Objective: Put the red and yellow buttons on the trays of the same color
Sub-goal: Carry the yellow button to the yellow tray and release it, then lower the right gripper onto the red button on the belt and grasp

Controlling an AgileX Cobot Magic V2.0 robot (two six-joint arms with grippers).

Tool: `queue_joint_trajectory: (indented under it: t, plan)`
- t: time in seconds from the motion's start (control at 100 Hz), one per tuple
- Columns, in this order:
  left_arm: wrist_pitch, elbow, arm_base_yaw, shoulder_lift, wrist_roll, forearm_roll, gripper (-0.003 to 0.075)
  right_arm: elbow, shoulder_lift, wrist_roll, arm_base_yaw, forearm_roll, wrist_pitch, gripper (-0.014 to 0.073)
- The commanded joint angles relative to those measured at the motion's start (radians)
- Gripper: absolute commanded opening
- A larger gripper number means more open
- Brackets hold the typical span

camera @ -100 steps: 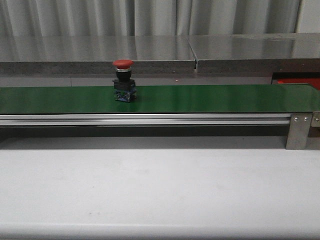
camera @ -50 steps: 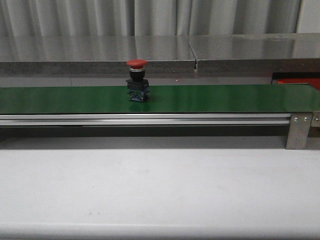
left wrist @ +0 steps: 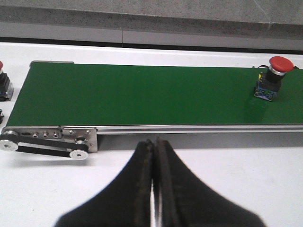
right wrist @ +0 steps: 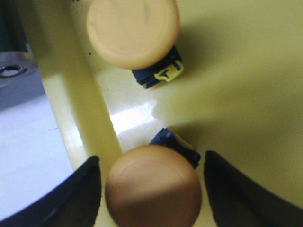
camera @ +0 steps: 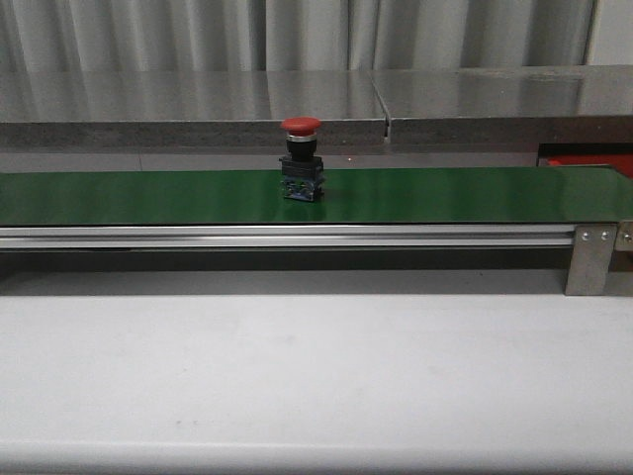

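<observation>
Right wrist view: fingers (right wrist: 90,184) spread wide, flanking a yellow button (right wrist: 154,187).

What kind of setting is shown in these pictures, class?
Probably an industrial sorting test bench: a green conveyor belt on an aluminium rail carries a red mushroom-head push button, yellow push buttons sit in a yellow plastic tray, and a grey metal wall stands behind.

A button (camera: 301,158) stands upright on the conveyor belt (camera: 445,194), slightly left of the belt's middle in the front view. The table (camera: 316,376) lies before the belt, a ledge (camera: 198,104) behind it. Inside a tray (right wrist: 246,80), two buttons sit near its wall (right wrist: 78,99), one (right wrist: 133,31) beyond the other (right wrist: 154,187), apart.
</observation>
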Motion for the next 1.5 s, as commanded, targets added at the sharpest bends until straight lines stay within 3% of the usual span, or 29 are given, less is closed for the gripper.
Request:
queue_joint_trajectory:
  t: [0.0,0.43,0.69,1.07,1.3,1.49]
  plan:
    - [-0.076,-0.028,-0.007,-0.001,0.000,-0.022,-0.0019,-0.024,-0.032,0.000,-0.008,0.016,-0.001,0.0591]
    - [-0.076,-0.028,-0.007,-0.001,0.000,-0.022,-0.0019,-0.110,-0.234,-0.015,0.003,0.021,0.167,0.0597]
    - [-0.076,-0.028,-0.007,-0.001,0.000,-0.022,-0.0019,-0.200,-0.313,-0.173,0.174,0.069,0.223,0.0597]
    - [-0.076,-0.028,-0.007,-0.001,0.000,-0.022,-0.0019,-0.413,-0.112,-0.250,0.485,0.103,0.216,0.0597]
    - [-0.076,-0.028,-0.007,-0.001,0.000,-0.022,-0.0019,-0.575,0.078,-0.304,0.590,0.102,0.223,0.0597]
    - [-0.076,-0.028,-0.007,-0.001,0.000,-0.022,-0.0019,-0.694,0.203,-0.306,0.620,0.102,0.233,0.0597]
